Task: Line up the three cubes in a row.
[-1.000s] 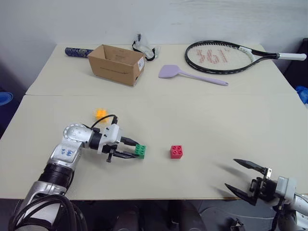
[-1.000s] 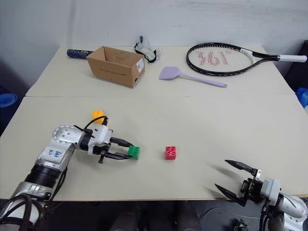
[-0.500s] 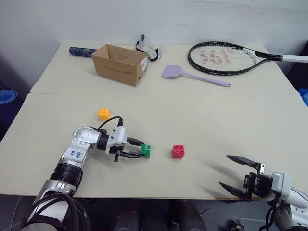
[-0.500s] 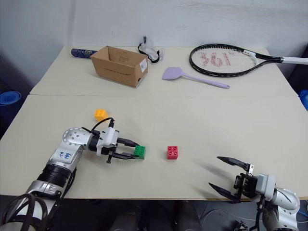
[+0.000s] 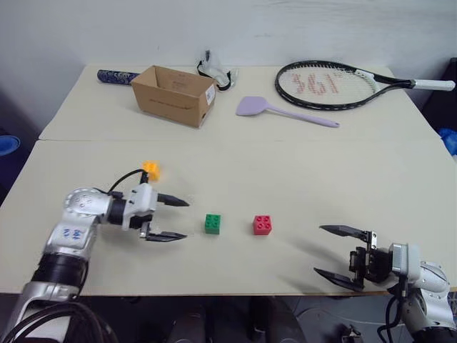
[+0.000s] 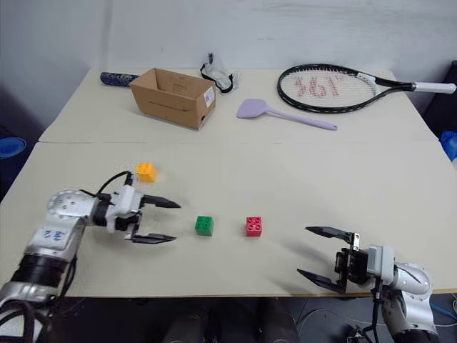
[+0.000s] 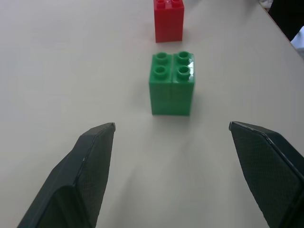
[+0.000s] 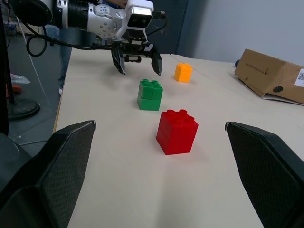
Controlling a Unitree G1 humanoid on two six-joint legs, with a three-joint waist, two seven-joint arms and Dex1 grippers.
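The cardboard box [image 5: 174, 95] sits at about eleven o'clock on the table [image 5: 300, 179], its open top facing up; the part of its inside that can be seen shows bare cardboard, and whether anything lies deeper in it cannot be told. Just past the box, toward twelve o'clock, lies a small black-and-clear bundle [image 5: 214, 71], and at the box's nine o'clock side a dark patterned tube [image 5: 116, 75] rests on the tabletop. A lilac spatula [image 5: 282, 110] lies at roughly one o'clock, with a tennis racket [image 5: 335, 84] beyond it toward two o'clock.

The green cube [image 5: 212, 224] stands upright on the table near its middle, studs up, with the red cube [image 5: 262, 225] just at its three o'clock, a small gap between them. The yellow-orange cube [image 6: 146, 172] sits well apart from both, toward ten o'clock of the green one, and out of line with the pair.

The left gripper [image 5: 177, 219] hangs at the green cube's nine o'clock, its two black fingers spread wide and holding nothing; the cube stands free in front of the tips, not touched. The right gripper [image 5: 330, 251] is at about four o'clock from the red cube, near the table's front edge, fingers likewise spread wide and empty, pointing toward the cubes.
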